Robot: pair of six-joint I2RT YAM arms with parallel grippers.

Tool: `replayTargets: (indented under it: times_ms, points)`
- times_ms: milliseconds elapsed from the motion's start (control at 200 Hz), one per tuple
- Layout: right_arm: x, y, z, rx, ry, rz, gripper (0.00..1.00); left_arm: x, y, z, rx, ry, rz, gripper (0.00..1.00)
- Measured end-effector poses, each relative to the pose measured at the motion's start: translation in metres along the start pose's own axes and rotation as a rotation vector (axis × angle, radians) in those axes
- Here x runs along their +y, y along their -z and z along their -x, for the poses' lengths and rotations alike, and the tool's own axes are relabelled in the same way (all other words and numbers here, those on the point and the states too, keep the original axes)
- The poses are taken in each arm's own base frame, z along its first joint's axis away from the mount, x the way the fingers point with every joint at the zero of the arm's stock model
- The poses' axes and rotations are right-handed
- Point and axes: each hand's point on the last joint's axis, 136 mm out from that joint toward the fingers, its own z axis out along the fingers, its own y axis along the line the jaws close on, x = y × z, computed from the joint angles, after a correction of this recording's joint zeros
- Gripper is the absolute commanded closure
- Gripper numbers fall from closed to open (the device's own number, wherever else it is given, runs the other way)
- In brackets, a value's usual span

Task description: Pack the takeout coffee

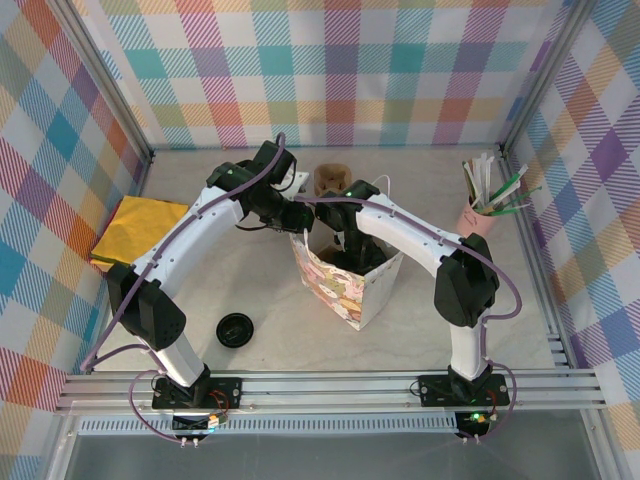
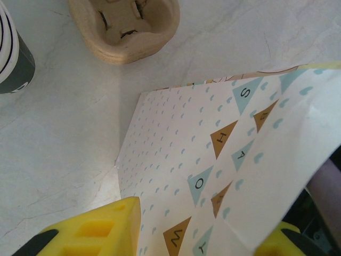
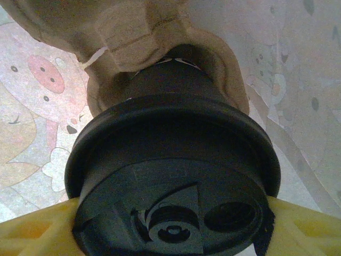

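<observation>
The takeout coffee (image 3: 170, 176) shows its round black lid close up in the right wrist view, and its dark lower part sits in a socket of a pulp cup carrier (image 3: 138, 32). My right gripper (image 3: 170, 234) is shut on it, a yellow finger (image 3: 37, 229) pressing each side of the lid. From above, the right gripper (image 1: 350, 252) reaches down into the patterned paper bag (image 1: 345, 285). My left gripper (image 2: 194, 240) is partly shut, with the bag's pennant-printed wall (image 2: 213, 160) lying between its fingers at the bag's top left rim (image 1: 298, 218).
A second pulp carrier (image 2: 125, 26) stands empty on the table behind the bag (image 1: 330, 178). A striped white cup with a dark band (image 2: 13, 53) stands beside it. A loose black lid (image 1: 235, 329), a yellow cloth (image 1: 140, 230) and a pink holder of stirrers (image 1: 480, 205) lie around.
</observation>
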Motion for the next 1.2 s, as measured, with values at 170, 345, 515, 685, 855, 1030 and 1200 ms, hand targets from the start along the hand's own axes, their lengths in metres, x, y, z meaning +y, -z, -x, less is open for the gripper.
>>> replayTargets:
  times_ms: [170,345,515,685,855,1030,1200]
  points:
    - [0.0005,-0.0009,0.0003,0.000,-0.003,0.003,0.29,-0.0001,0.0000,-0.0001,0.000,0.000,0.000,0.67]
    - [0.0005,-0.0028,-0.0003,0.003,-0.007,0.005,0.30,-0.0001,0.0000,-0.0001,0.000,0.000,0.000,0.67]
    - [0.0006,-0.0024,-0.0004,0.002,-0.008,0.005,0.30,-0.0003,-0.0001,-0.0002,0.001,-0.001,0.000,0.67]
    - [0.0004,-0.0024,-0.0006,0.003,-0.008,0.005,0.29,-0.0002,-0.0001,-0.0002,0.001,-0.001,0.000,0.67]
    - [0.0005,-0.0017,-0.0005,0.001,-0.008,0.005,0.29,-0.0003,-0.0001,-0.0002,0.001,-0.001,0.000,0.67]
    - [0.0005,-0.0017,-0.0006,0.002,-0.010,0.005,0.29,-0.0002,-0.0001,-0.0002,0.001,-0.001,0.000,0.67]
    - [0.0005,-0.0017,-0.0005,0.001,-0.011,0.005,0.29,-0.0003,-0.0001,-0.0002,0.001,-0.001,0.000,0.67]
